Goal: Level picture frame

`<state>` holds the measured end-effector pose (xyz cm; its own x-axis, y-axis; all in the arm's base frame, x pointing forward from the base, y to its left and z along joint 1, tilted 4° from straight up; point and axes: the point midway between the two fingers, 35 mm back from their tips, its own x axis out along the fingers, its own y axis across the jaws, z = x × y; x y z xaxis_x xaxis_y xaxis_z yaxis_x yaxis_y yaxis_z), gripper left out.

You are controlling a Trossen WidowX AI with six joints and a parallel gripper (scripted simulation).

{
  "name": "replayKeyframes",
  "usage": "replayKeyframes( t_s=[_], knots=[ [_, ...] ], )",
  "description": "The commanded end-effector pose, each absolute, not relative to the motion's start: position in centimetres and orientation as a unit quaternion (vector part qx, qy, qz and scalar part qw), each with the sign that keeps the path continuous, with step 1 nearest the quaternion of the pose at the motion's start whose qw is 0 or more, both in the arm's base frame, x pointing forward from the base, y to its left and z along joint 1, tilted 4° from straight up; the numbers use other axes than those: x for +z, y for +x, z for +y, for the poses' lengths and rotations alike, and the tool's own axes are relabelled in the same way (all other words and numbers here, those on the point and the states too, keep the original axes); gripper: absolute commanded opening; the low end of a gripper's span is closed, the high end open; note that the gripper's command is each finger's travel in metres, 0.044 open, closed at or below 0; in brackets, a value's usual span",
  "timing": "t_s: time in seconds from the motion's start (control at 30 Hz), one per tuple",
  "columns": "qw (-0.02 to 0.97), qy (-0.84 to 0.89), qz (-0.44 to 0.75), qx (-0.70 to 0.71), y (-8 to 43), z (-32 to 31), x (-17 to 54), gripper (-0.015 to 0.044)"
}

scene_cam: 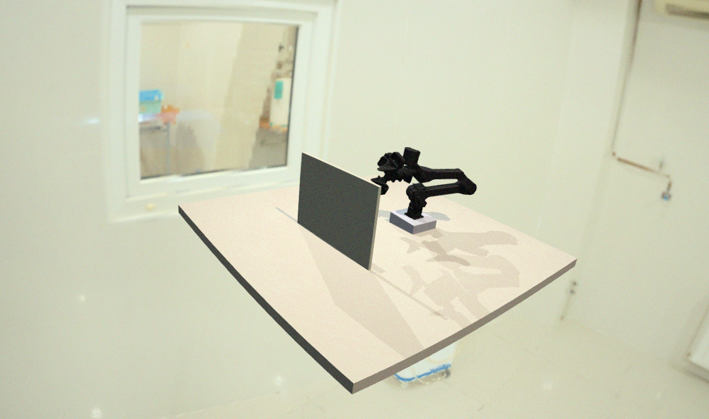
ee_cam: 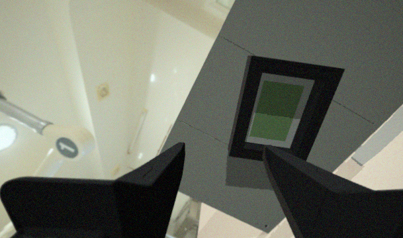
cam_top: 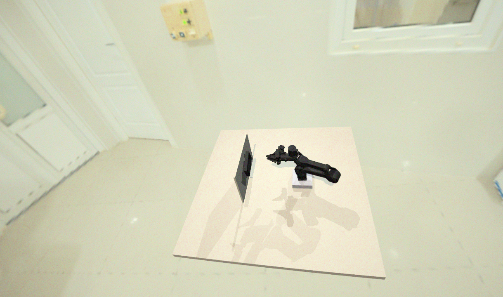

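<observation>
The picture frame (cam_top: 247, 163) (ee_cam: 318, 109) is black with a pale mat and a green picture. It hangs on the front of the dark upright panel (cam_top: 246, 145) (ee_cam: 201, 96). In the wrist view its upper edge slopes less than the thin lines on the panel, so it hangs crooked, its right side higher relative to them. My gripper (cam_top: 267, 156) (ee_cam: 223, 149) is open and empty, a short way in front of the frame and not touching it. The screw and the notched strip are hidden. In the exterior view the panel (scene_cam: 338, 213) hides the frame.
The panel stands on the pale table (cam_top: 338, 254) (scene_cam: 242, 244). The arm's base block (cam_top: 302, 185) (scene_cam: 413, 224) is on the table in front of the panel's picture side. Shadows of the arm and panel fall across the table. A pale strip (ee_cam: 383, 135) shows beyond the panel's right side.
</observation>
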<state>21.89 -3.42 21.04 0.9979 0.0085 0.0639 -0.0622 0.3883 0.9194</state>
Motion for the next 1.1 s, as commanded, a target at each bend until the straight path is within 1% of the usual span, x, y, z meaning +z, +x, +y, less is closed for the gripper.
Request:
replayKeyframes(
  t_s=[0.0, 0.27, 0.77, 0.9, 1.07],
  knots=[
    [0.819, 0.573, -0.016, 0.007, 23.7, -3.6, 19.5, 0.026],
    [0.8, 0.599, -0.018, -0.013, 26.5, -3.0, 17.3, 0.026],
    [0.8, 0.6, -0.018, -0.014, 26.8, -3.0, 17.3, 0.026],
    [0.8, 0.6, -0.018, -0.013, 28.2, -3.1, 17.8, 0.026],
    [0.8, 0.6, -0.019, -0.012, 31.1, -3.3, 18.1, 0.026]
  ],
)
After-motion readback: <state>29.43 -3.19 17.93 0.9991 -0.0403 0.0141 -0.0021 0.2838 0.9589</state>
